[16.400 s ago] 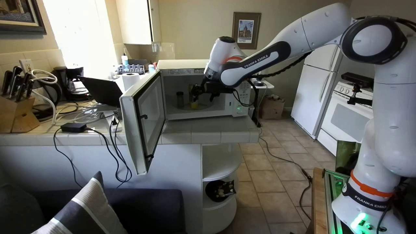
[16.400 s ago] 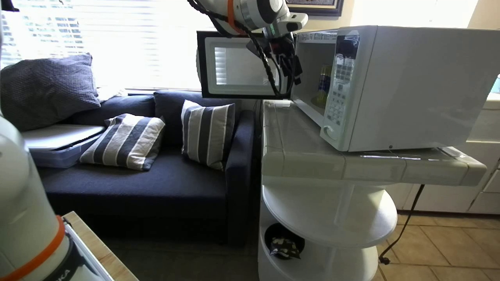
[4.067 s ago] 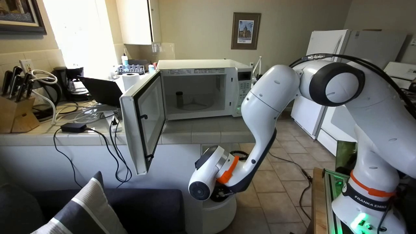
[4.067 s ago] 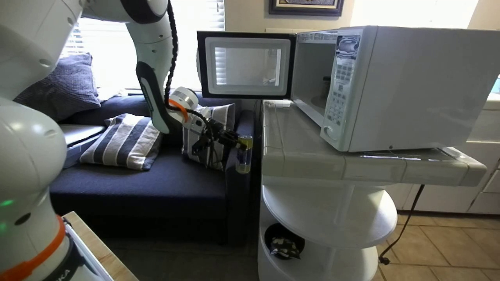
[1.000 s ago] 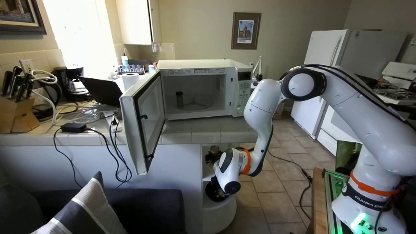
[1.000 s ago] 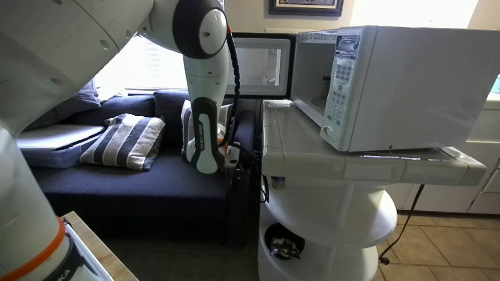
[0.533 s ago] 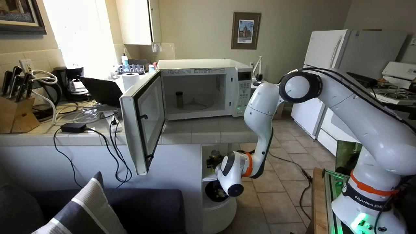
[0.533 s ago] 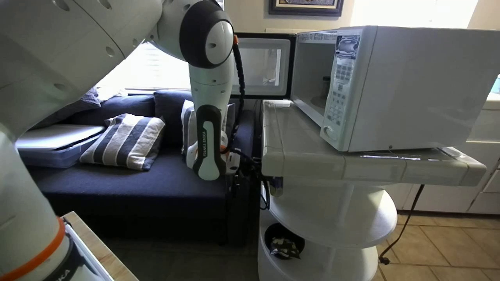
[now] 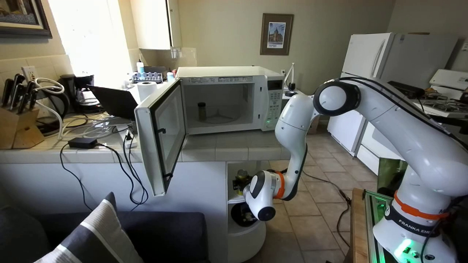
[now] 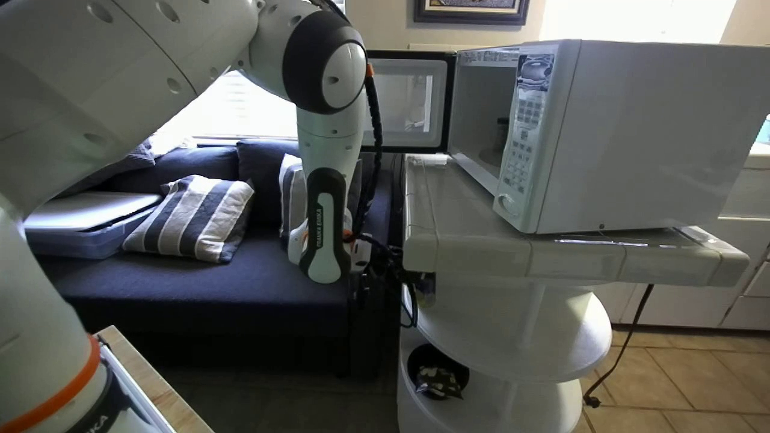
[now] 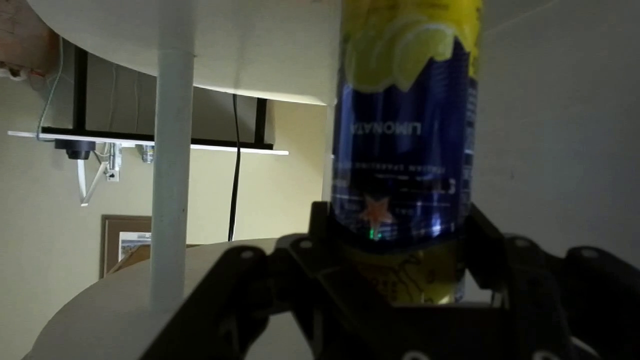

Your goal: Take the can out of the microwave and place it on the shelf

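Wrist view, which stands upside down, gives the tall yellow-and-blue metal drink can [image 11: 405, 125] with its lemon print and lettering inverted, so the can itself should be upright, fit to be set on its base. It is held near its top end, presumably so that its lower part can meet the surface first and the white jointed arm [image 9: 395, 120] can reach in sideways beneath the thick white-tiled counter [image 10: 463, 255], where headroom looks scant. In both exterior views the can is within the upper level of the white open shelf with rounded fronts [image 10: 511, 337]; whether its base touches that level I cannot tell, since the wrist view cuts it off. A round black bowl [image 10: 442, 355] with a dark patterned packet [image 10: 439, 383] takes up part of the level below, a likely reason to use the upper one. On the counter, the white boxy microwave [image 10: 631, 138] has its windowed door [image 9: 172, 135] wide open, as taking the can out would require; a dark-lidded glass jar [image 9: 202, 111] stands inside.

As for the robot's black two-fingered hand [image 11: 400, 235], it is closed to the can's width, a finger against either side, gripping the can; I see it touching nothing else.
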Controlling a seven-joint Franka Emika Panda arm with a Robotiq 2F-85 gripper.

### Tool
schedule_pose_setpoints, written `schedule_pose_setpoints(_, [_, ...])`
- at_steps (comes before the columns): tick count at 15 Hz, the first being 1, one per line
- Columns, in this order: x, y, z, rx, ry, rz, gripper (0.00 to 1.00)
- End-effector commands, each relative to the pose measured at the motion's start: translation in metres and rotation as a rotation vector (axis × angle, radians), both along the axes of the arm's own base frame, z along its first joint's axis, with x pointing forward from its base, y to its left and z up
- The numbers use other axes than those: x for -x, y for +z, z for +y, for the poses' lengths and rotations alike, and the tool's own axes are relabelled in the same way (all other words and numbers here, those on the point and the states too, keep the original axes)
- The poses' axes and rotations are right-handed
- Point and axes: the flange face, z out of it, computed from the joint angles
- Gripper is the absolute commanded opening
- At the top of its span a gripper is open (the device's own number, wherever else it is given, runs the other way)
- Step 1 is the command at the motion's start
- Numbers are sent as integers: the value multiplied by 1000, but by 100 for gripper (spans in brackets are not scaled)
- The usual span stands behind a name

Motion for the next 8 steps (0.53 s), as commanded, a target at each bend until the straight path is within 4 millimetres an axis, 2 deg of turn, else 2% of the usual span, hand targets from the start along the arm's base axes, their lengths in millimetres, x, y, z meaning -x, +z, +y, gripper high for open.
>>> schedule_pose_setpoints(1, [-4,1,-6,-22,5,-44,38])
schedule_pose_setpoints(7, [-5,0,-13,-24,16,-44,38])
schedule_pose_setpoints(8, [-5,0,-13,-25,18,-44,88])
